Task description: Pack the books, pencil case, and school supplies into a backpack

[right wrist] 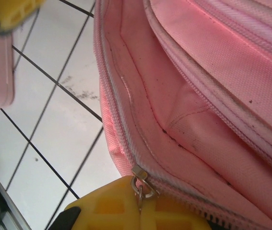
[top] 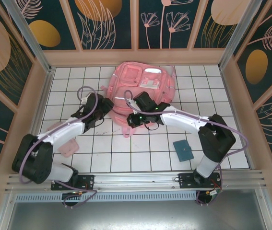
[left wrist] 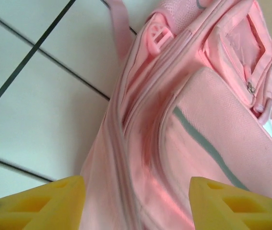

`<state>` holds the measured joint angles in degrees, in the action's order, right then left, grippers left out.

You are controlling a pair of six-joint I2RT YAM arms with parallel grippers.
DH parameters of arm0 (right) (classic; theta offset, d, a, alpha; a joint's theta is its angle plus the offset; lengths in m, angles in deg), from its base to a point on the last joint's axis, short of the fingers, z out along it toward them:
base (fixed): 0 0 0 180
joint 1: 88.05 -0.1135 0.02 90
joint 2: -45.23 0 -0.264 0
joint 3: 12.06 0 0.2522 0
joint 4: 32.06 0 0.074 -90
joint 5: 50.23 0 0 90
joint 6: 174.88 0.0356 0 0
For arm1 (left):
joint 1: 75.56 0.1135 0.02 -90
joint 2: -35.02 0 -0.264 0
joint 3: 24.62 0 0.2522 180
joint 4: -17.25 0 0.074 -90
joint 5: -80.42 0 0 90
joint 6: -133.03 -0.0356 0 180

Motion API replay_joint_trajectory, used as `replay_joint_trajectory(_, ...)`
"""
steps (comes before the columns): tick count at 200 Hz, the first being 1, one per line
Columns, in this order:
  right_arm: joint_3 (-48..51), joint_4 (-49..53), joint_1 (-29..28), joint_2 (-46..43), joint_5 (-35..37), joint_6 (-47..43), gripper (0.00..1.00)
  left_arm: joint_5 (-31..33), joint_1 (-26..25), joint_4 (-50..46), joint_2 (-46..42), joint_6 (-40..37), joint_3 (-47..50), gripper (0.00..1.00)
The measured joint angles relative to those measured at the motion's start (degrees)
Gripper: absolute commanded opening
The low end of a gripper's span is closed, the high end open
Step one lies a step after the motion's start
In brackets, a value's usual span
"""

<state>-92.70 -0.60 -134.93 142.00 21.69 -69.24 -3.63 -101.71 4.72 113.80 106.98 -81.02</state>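
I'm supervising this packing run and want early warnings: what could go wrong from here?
The right jaws pinch just the small zipper pull; it could slip free mid-pull. The left jaws stand open, holding nothing, so tugging the zipper may drag the soft backpack along instead of opening it.
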Motion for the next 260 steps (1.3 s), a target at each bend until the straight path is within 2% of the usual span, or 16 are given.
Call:
replay_joint_trajectory(18, -1.01, -0.98, -0.02, 0.83, -1.11, 0.11, 0.0, -4.57, 0.0, 3.17, -3.32, 4.72, 5.49, 0.61)
replay_joint_trajectory(48, -1.44, -1.44, -0.17, 1.44, -1.75, 0.11, 0.0, -11.19, 0.0, 9.4, -3.41, 11.47, 10.4, 0.57)
replay_joint_trajectory(91, -1.44, -1.49, -0.52, 1.57, -1.73, -0.07, 0.0, -13.33, -0.04, 13.62, -1.77, 15.21, 9.42, 0.42)
replay_joint_trajectory(177, -1.57, -1.68, -2.78, 4.63, 1.09, -1.42, 0.0, -11.89, -0.48, 11.98, 4.59, 15.41, 6.12, 0.36)
replay_joint_trajectory(222, -1.79, 0.24, -4.39, 4.68, 8.5, -4.42, 0.0, -12.0, -0.87, 7.41, 8.57, 10.25, 2.75, 0.07)
replay_joint_trajectory(241, -1.46, 1.46, -4.59, 4.28, 12.31, -5.11, 0.0, -11.93, -1.38, 6.27, 9.27, 7.87, 2.32, 0.0)
replay_joint_trajectory(260, 0.46, 2.05, -4.33, 1.86, 15.08, -5.29, 0.0, -12.24, -2.12, 6.05, 9.25, 7.02, 2.14, 0.0)
